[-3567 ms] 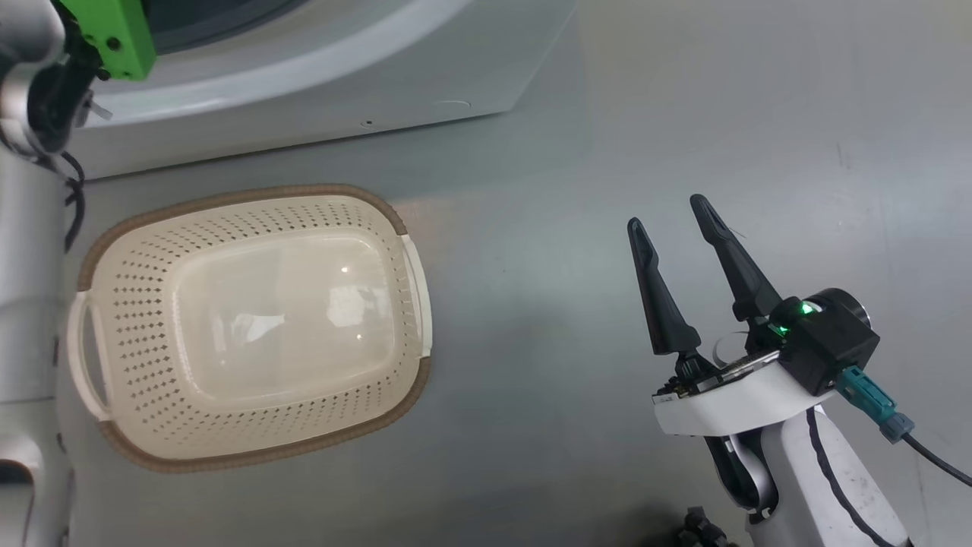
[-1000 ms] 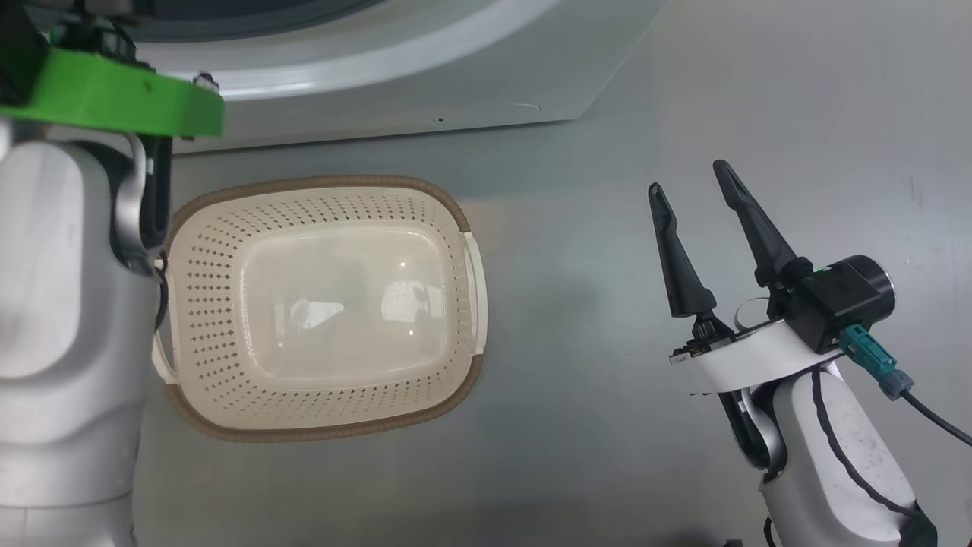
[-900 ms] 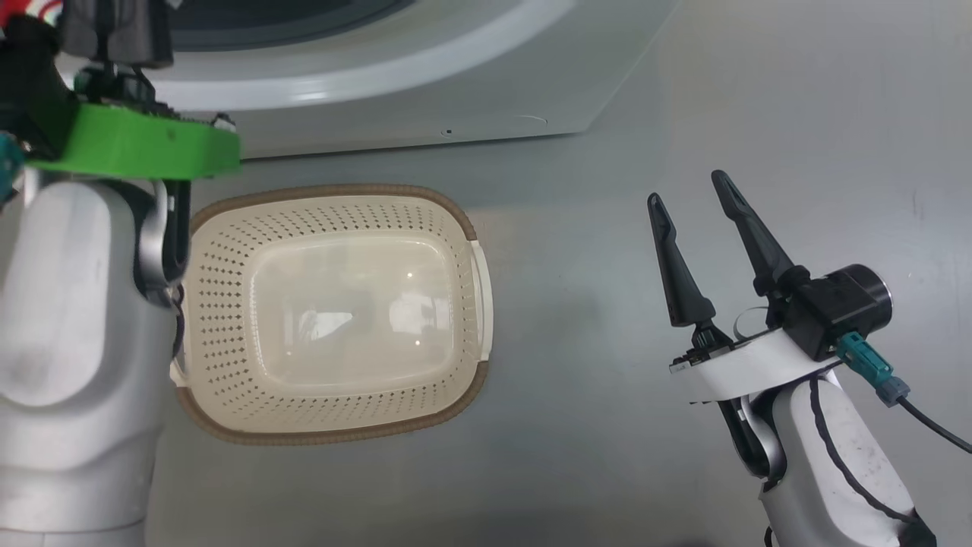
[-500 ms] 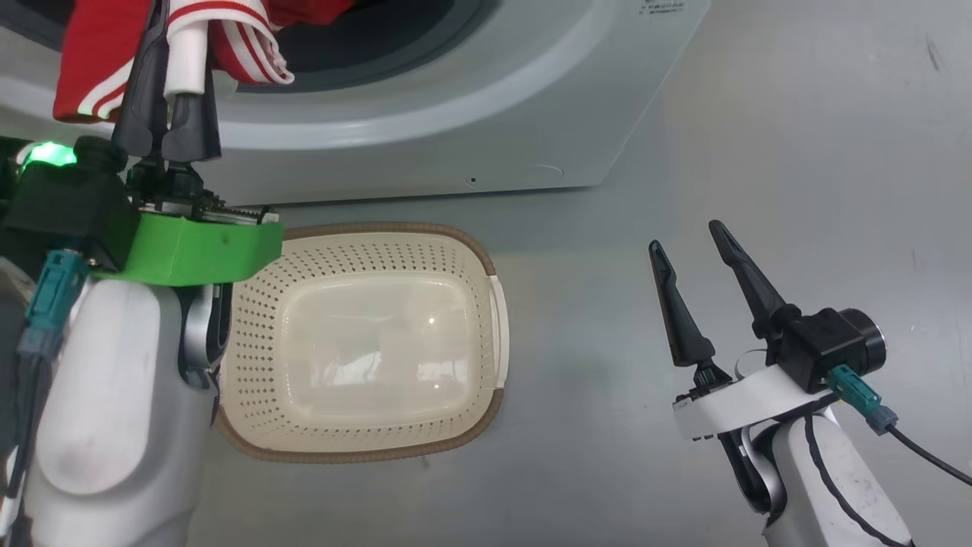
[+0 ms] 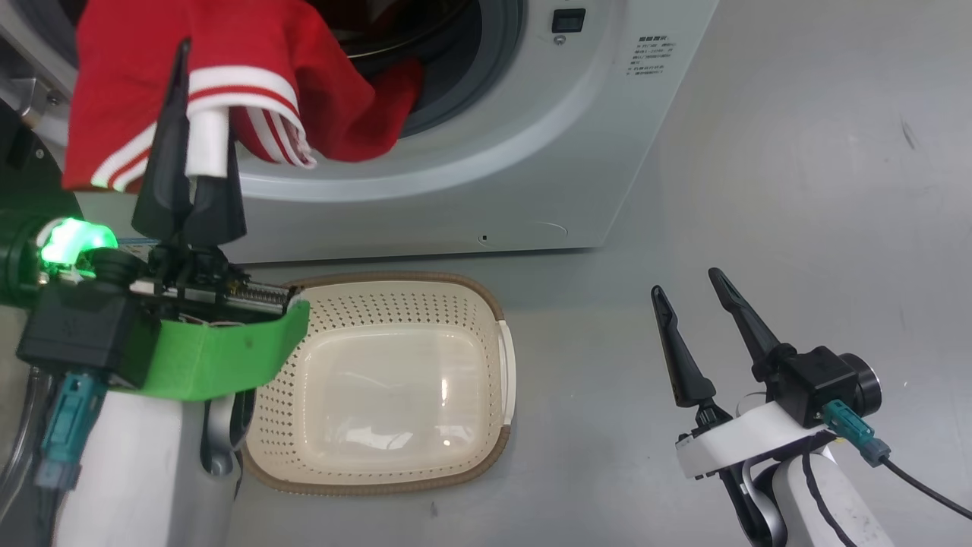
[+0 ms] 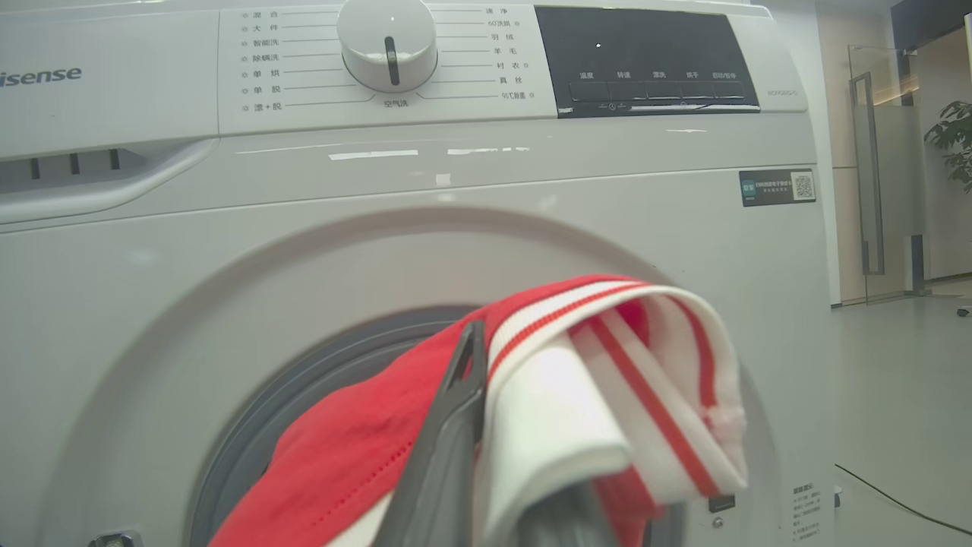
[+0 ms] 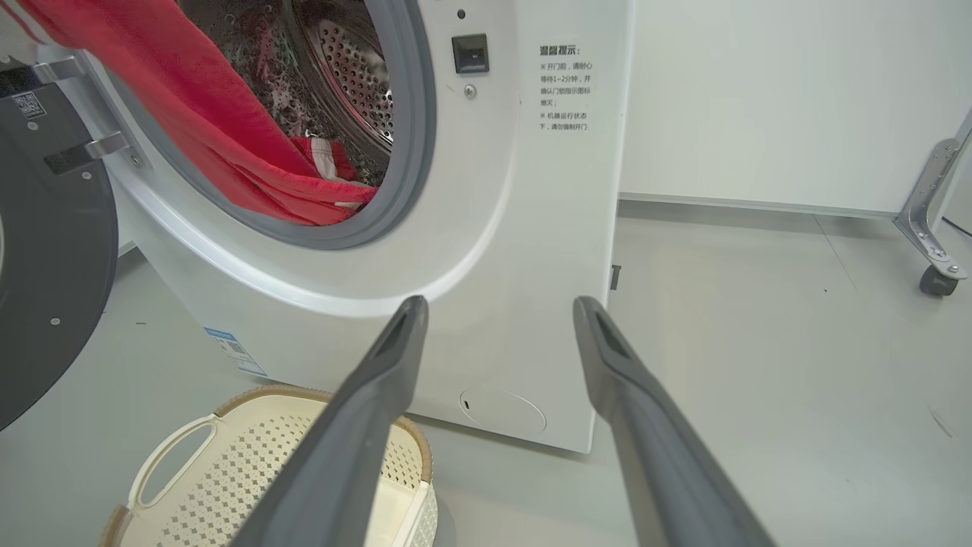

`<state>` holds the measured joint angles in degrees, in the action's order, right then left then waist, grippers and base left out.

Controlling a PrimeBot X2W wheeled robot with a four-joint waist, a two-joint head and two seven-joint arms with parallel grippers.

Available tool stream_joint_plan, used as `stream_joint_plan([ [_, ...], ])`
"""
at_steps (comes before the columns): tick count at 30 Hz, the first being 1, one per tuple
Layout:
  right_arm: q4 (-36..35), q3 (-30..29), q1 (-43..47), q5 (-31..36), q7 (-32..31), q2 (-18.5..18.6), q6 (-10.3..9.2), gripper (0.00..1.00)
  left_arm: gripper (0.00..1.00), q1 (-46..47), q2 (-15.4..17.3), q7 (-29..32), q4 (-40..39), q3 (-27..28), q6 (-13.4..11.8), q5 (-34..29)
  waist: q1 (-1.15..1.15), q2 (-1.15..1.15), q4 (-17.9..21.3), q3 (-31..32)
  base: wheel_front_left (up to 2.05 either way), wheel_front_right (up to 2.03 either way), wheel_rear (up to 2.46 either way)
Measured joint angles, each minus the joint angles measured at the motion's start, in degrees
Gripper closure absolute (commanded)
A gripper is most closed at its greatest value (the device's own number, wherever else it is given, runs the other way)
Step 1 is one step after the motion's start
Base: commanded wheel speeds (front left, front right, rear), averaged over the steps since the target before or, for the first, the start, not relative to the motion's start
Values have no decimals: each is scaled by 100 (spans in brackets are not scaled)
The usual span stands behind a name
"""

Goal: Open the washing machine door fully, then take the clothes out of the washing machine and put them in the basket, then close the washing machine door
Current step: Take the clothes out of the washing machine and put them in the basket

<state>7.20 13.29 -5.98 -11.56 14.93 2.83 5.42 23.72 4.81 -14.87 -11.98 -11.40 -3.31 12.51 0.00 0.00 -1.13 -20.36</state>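
Observation:
The white washing machine (image 5: 531,152) stands with its drum opening uncovered. The washing machine door (image 7: 45,258) is swung open at the left, its dark inner side showing. Red clothes (image 5: 304,83) with white stripes hang out of the drum over the grey gasket, and more lie inside (image 7: 326,163). My left gripper (image 5: 194,99) is shut on a red and white striped cuff of the clothes (image 6: 607,380), just in front of the opening. The cream basket (image 5: 497,357) sits on the floor below it, with nothing in it. My right gripper (image 5: 687,281) hangs open over bare floor to the right of the basket (image 7: 175,456).
Grey floor spreads to the right of the machine. A metal frame leg on a castor (image 7: 938,277) stands by the white wall at the far right. A thin cable (image 6: 896,505) lies on the floor beside the machine.
The head view has tilted up, bringing the drum opening into the picture. My left gripper has drawn back from the drum with the red garment in it. The right gripper has stayed open.

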Motion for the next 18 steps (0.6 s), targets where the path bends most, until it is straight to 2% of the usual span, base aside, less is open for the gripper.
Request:
stream_joint_plan([
  [8, -48, 13, 71, 0, 0, -1, -1, 0, 100, -750, -42, -1, -77, -186, -45, 29, 0, 0, -29, 154, 0, 0, 0],
  [18, -141, 177, 84, -59, 0, -2, -1, 0, 100, -1667, -69, 75, 846, -463, -43, 389, 0, 0, 83, 95, 0, 0, 0],
])
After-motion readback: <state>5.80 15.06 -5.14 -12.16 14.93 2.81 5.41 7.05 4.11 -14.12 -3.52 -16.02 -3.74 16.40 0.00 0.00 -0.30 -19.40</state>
